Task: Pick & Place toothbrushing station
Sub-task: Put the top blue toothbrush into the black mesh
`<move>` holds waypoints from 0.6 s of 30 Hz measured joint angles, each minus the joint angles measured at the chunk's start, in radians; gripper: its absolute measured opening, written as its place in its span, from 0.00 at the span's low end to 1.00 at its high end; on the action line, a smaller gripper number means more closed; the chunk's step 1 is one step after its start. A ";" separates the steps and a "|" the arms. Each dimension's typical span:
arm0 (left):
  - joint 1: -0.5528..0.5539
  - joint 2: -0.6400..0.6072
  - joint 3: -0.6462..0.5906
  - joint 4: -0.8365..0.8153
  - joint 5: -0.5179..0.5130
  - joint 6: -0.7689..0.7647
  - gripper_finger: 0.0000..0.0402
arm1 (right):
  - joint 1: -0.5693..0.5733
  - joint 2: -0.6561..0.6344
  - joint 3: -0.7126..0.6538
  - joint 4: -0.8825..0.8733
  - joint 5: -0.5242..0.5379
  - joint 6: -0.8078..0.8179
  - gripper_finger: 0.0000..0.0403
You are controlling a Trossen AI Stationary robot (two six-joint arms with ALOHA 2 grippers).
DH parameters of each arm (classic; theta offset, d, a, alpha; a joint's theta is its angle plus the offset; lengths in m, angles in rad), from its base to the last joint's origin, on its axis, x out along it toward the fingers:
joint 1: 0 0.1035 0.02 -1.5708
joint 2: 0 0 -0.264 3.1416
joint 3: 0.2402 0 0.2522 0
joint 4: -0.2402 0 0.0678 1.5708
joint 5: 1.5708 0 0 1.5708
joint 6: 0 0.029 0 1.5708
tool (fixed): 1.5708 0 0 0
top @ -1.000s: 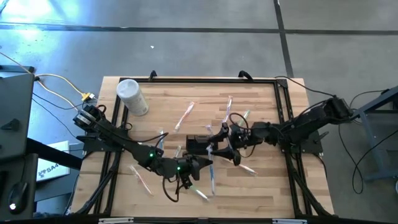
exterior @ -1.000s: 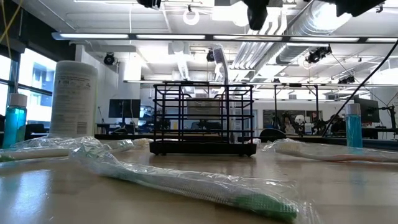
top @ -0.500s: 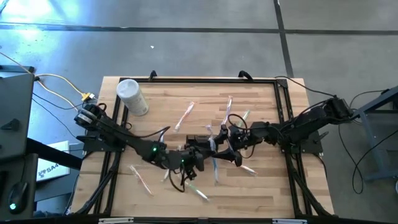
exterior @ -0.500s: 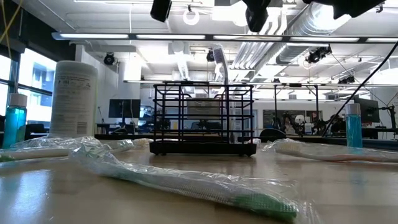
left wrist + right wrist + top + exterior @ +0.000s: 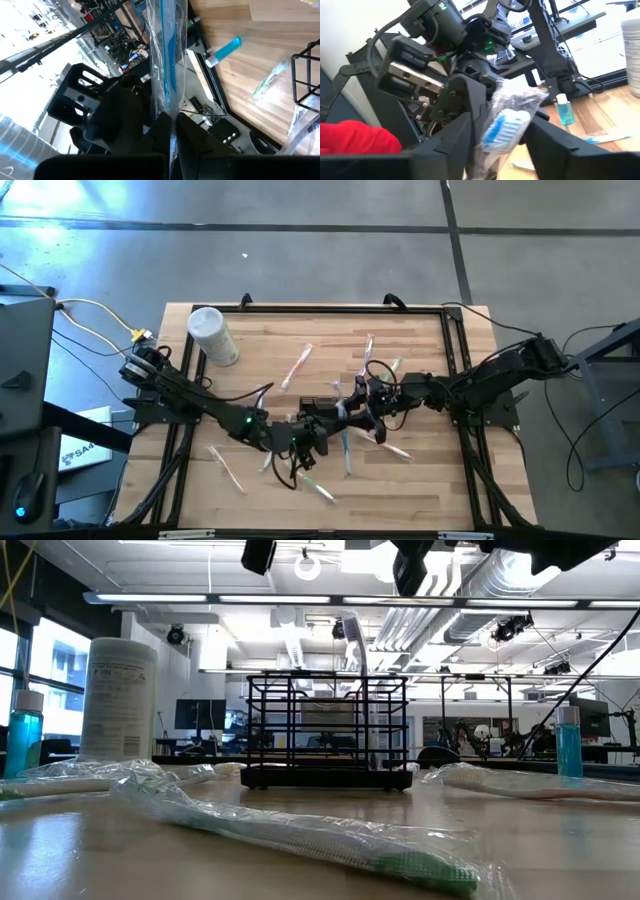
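Note:
The black wire caddy (image 5: 316, 411) stands mid-table; in the low view (image 5: 325, 730) one toothbrush (image 5: 355, 650) stands upright in it. My left gripper (image 5: 325, 438), just near of the caddy, is shut on a plastic-wrapped toothbrush with a blue handle (image 5: 169, 65). My right gripper (image 5: 365, 418) faces it from the right, open. Its fingers stand on either side of the brush's wrapped head (image 5: 506, 125); whether they touch the wrapper I cannot tell. My left gripper pinches the wrapped toothbrush between its two fingers near the head. The brush juts out past the fingertips toward my right gripper, clear of the table. The fingers hide how much of the handle lies behind them.
Several more wrapped toothbrushes lie around the caddy, one close to the low camera (image 5: 300, 835). A white lidded cylinder (image 5: 212, 335) stands at the far left. Small blue bottles stand at the left (image 5: 22, 740) and right (image 5: 568, 740). Black rails (image 5: 455, 350) edge the table.
My left gripper has shifted slightly, still holding the wrapped toothbrush. My right gripper has edged slightly toward the left one.

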 joint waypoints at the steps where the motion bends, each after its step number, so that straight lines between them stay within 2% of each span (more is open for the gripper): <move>1: 0.000 0.000 0.000 -0.001 0.000 0.000 0.01 | -0.003 0.000 0.000 0.000 0.000 0.000 0.35; 8: 0.000 0.000 0.000 -0.013 -0.004 -0.010 0.01 | -0.019 0.000 0.000 -0.009 -0.029 -0.024 0.06; 12: 0.000 0.000 0.000 -0.014 -0.005 -0.039 0.03 | -0.019 0.000 0.000 -0.011 -0.026 -0.035 0.07; 18: -0.001 0.000 -0.001 -0.014 -0.005 -0.252 0.17 | -0.019 0.000 0.000 -0.014 -0.023 -0.080 0.05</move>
